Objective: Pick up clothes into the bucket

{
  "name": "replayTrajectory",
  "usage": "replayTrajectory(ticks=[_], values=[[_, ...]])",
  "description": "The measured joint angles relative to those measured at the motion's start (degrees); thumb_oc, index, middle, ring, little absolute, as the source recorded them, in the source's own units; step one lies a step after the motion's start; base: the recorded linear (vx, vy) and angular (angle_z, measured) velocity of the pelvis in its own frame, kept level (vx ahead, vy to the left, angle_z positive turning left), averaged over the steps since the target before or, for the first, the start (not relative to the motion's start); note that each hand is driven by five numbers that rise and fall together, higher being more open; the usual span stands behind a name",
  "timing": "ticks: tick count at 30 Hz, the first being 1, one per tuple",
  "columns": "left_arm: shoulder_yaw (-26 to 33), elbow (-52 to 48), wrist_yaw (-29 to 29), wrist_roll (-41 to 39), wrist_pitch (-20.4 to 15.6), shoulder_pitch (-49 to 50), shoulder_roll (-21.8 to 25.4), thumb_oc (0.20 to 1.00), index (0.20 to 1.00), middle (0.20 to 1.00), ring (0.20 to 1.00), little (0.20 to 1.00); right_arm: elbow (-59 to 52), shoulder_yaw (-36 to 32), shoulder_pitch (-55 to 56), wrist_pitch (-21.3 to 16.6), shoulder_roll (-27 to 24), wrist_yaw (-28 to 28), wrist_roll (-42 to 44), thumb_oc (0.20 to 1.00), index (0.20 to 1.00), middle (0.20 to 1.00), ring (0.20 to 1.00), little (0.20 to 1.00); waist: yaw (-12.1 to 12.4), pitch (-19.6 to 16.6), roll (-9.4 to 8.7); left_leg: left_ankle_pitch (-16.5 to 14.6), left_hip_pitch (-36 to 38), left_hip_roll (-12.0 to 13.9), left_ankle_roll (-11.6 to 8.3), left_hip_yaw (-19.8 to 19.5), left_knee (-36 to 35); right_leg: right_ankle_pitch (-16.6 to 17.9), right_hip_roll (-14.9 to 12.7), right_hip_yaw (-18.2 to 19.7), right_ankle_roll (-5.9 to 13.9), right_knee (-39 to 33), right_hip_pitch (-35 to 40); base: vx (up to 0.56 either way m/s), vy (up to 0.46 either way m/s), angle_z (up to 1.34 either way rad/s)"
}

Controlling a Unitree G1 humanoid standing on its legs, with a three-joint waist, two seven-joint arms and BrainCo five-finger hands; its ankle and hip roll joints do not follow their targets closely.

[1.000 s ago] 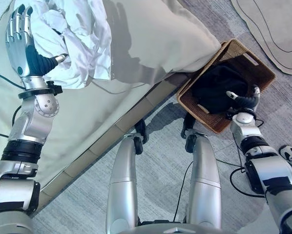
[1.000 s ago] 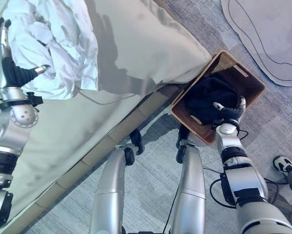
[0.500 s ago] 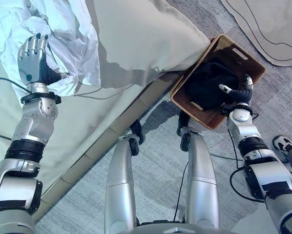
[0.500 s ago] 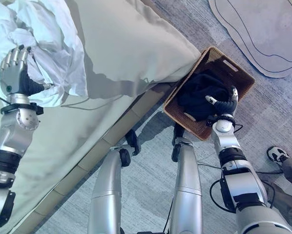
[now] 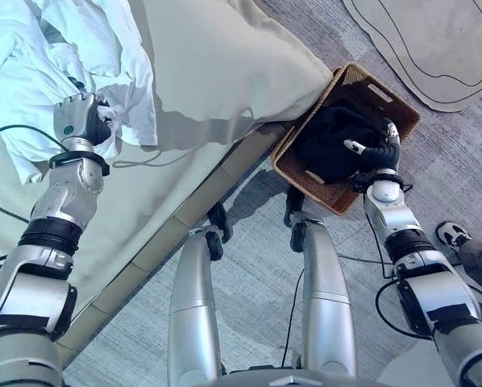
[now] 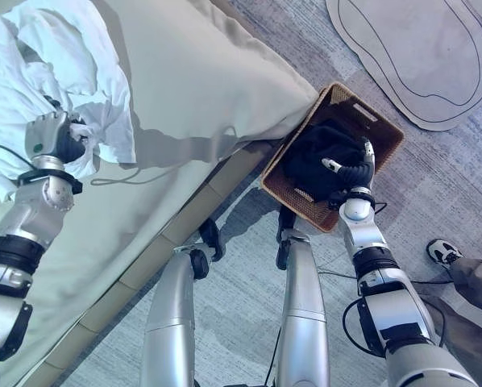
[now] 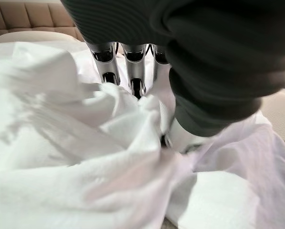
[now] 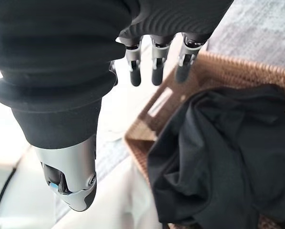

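- White cloth is now bunched inside the left hand (image 5: 78,121), upper left of the frame: half a second ago its fingers lay spread over the white clothes (image 5: 39,72); now they are curled into the folds, thumb pressed in from the side.
- The left wrist view confirms the grip, with fabric gathered between the fingers (image 7: 133,67) and the thumb, the rest of the garment spilling loose around the hand.
- The pile lies on the bed (image 5: 225,72), on the pale green cover, well apart from the basket; nothing white has left the mattress yet.
- Brown wicker marks the goal: the basket (image 6: 380,127) stands on the grey floor (image 5: 257,322) just beside the bed's corner, right of centre, with a black garment (image 6: 317,157) already heaped in it.
- The right hand (image 6: 350,171) hovers over the basket's near rim, fingers relaxed and fairly straight, thumb held apart, gripping nothing; its own wrist view shows the fingertips (image 8: 154,71) above the weave and the dark cloth below.
- Judged from this, one dark piece is in and the white load is only just seized; the lift and the carry across the bed's edge to the basket remain.
- A trailing fold could snag on the bedding as it is lifted.
- A person's shoe (image 5: 450,234) shows at the lower right.
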Motion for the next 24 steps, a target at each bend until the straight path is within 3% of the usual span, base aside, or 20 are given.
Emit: replayTrajectory(ticks=[8, 11, 13, 15, 16, 17, 22, 24], values=[[4.43, -5.00, 0.38, 2.29, 0.55, 4.44, -0.17, 0.200, 0.200, 0.200, 0.200, 0.200, -5.28, -0.34, 2.53, -0.08, 0.04, 0.00, -1.10, 1.000, 1.000, 1.000, 1.000, 1.000, 0.00, 0.00, 0.00, -0.04, 0.06, 0.00, 0.03, 0.02, -0.07, 0.00, 0.00, 0.01, 0.00, -0.08, 0.08, 0.00, 0.000, 0.00], [9.24, -11.57, 0.53, 2.36, 0.56, 10.03, -0.63, 0.200, 0.200, 0.200, 0.200, 0.200, -7.99, -2.00, 4.07, -0.08, 0.27, 0.04, -1.49, 1.000, 1.000, 1.000, 1.000, 1.000, 0.21, 0.00, 0.00, -0.09, 0.07, -0.03, 0.01, 0.01, -0.14, -0.01, 0.00, 0.01, 0.00, -0.08, 0.10, 0.00, 0.000, 0.00], [17.00, -21.19, 1.06, 2.45, 0.24, 17.18, -2.64, 0.200, 0.200, 0.200, 0.200, 0.200, -11.24, -4.53, 5.86, -0.10, 0.44, 0.02, -2.23, 1.000, 1.000, 1.000, 1.000, 1.000, 0.35, 0.00, 0.00, -0.23, 0.16, -0.02, -0.09, 0.03, -0.20, -0.05, -0.01, 0.02, -0.04, -0.12, 0.12, 0.00, 0.000, 0.00], [17.98, -23.21, 1.39, 3.73, -0.26, 18.97, -2.76, 0.200, 0.200, 0.200, 0.200, 0.200, -11.91, -5.09, 6.64, -0.11, 0.05, -0.02, -2.27, 1.000, 1.000, 1.000, 1.000, 1.000, 1.03, 0.00, 0.00, -0.23, 0.48, -0.04, -0.09, 0.05, -0.26, -0.08, -0.01, 0.04, -0.10, -0.04, 0.39, 0.00, 0.000, 0.00], [22.38, -30.12, 0.95, 4.54, -0.42, 22.30, -4.97, 0.200, 0.200, 0.200, 0.200, 0.200, -13.51, -5.87, 7.64, -0.08, 0.09, 0.02, -2.90, 1.000, 1.000, 1.000, 1.000, 1.000, 1.31, 0.00, 0.01, -0.23, 0.42, -0.04, -0.10, 0.01, -0.39, -0.08, 0.00, 0.02, -0.10, 0.04, 0.37, 0.00, 0.000, 0.00], [24.85, -35.97, 1.79, 4.65, -1.41, 24.25, -7.04, 0.200, 0.200, 0.200, 0.200, 0.200, -14.43, -6.84, 8.42, -0.10, 0.03, 0.04, -3.46, 1.000, 1.000, 1.000, 1.000, 1.000, 1.74, -0.01, 0.00, -0.22, 0.53, -0.12, -0.12, 0.02, -0.52, -0.09, -0.07, 0.02, -0.11, -0.02, 0.37, 0.01, 0.011, 0.03], [27.03, -41.26, 4.48, 4.00, -6.05, 25.07, -8.64, 0.200, 0.200, 0.200, 0.200, 0.200, -18.46, -5.92, 9.84, -0.21, -0.23, 1.33, -6.37, 1.000, 1.000, 1.000, 1.000, 1.000, 3.15, -0.09, 0.01, -0.22, 0.70, -0.12, -0.12, 0.03, -0.62, -0.12, -0.08, 0.03, -0.15, 0.00, 0.45, 0.00, 0.000, 0.00], [27.77, -46.80, 4.86, -1.38, -11.20, 25.66, -9.79, 0.200, 0.200, 0.200, 0.200, 0.200, -21.03, -3.57, 9.97, -0.83, -1.31, 2.74, -8.29, 1.000, 1.000, 1.000, 1.000, 1.000, 3.24, -0.10, 0.00, -0.21, 0.78, -0.16, -0.11, 0.02, -0.68, -0.10, -0.10, 0.02, -0.14, 0.03, 0.60, 0.00, 0.000, 0.00]])
